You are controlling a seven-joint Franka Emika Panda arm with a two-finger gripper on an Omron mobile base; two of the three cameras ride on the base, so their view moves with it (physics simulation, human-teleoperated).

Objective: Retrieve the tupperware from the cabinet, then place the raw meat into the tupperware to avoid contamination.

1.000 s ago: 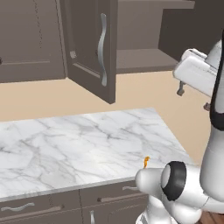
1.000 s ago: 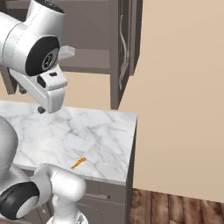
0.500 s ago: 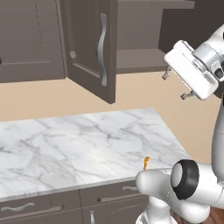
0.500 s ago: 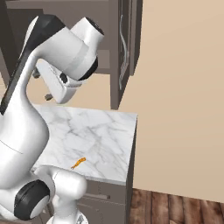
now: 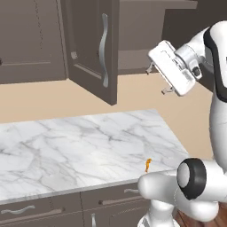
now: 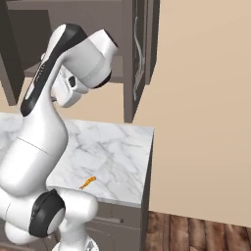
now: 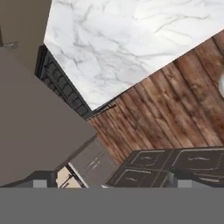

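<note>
- Gripper (image 5: 158,80): jaws at full spread, nothing btwn them. In the hand view the 2 fingertips (image 7: 41,183) sit far apart at the bottom edge w/ no object in the gap.
- Cabinet (image 5: 86,44): door swung open toward you. Its inner shelf (image 5: 133,62) is exposed just left of the gripper, at roughly the same height.
- Tupperware: you can't tell where it sits. The stretch of shelf in sight is bare, so it's prob deeper in or behind the open door. Treat that as a guess.
- Key relation: the cabinet mouth lies left of and beyond the gripper. The hand looks down, though, and its cam takes in the marble counter (image 7: 131,43) and wood floor (image 7: 175,113), not the shelf.
- So the next move, as I judge it, is 1 of aim: tip the wrist up and toward the opening before you reach in.
- Raw meat (image 5: 148,165): tiny orange scrap on the counter near the front right corner, just beside the edge. It's below the gripper and well apart from it. The right base view has it (image 6: 88,182) near the front edge too. Leave it for step 2.
- Long axis of the container: unknown till you see it, so keep the jaws wide.
- Risk: the open door hangs just beside the approach path on the left. Come in from the right so you don't clip its edge or its handle (image 5: 104,48).
</note>
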